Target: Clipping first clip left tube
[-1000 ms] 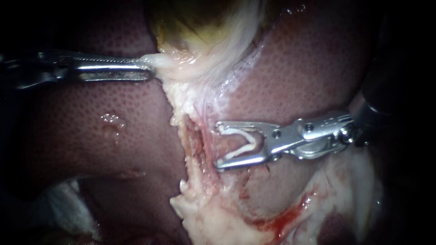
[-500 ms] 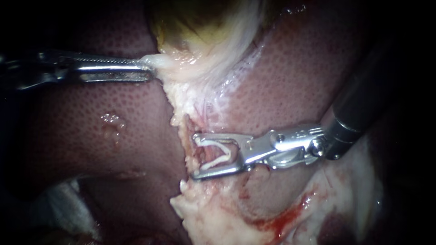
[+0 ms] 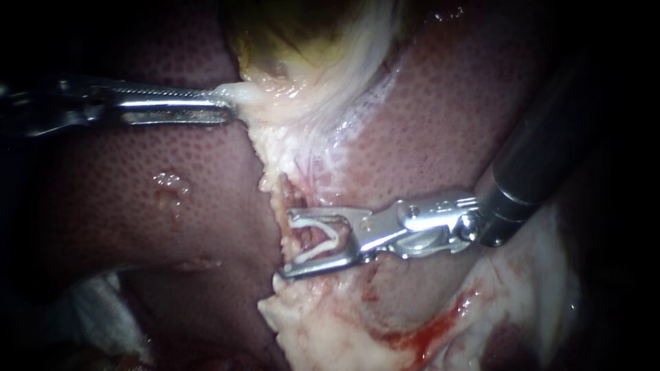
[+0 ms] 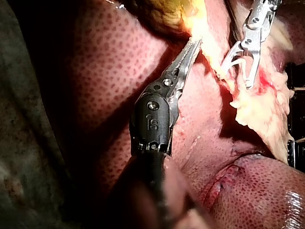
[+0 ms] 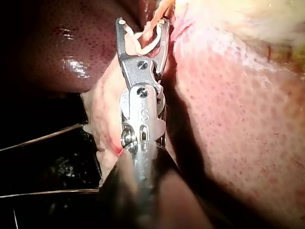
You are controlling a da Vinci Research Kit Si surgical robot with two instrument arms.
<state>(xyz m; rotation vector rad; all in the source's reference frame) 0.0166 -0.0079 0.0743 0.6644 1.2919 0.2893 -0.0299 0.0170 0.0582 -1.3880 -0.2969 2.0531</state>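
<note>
My left instrument comes in level from the left, its jaws shut on pale tissue at the lower end of the yellowish gallbladder. My right instrument comes in from the upper right. Its jaws stand wide apart and carry a white clip with its legs spread. A thin pink tube runs down between the clip's legs. In the right wrist view the same tube passes between the jaw tips of my right instrument. The left wrist view shows my left instrument, with my right instrument beyond it.
Dark red speckled liver lies on both sides. A ragged strip of pale fatty tissue hangs below the jaws, with a bloody patch to the lower right. White gauze shows at the lower left.
My right instrument has moved left and slightly down, so its clip-bearing jaws now straddle the tube, and they stand a little closer together. My left instrument has held still.
</note>
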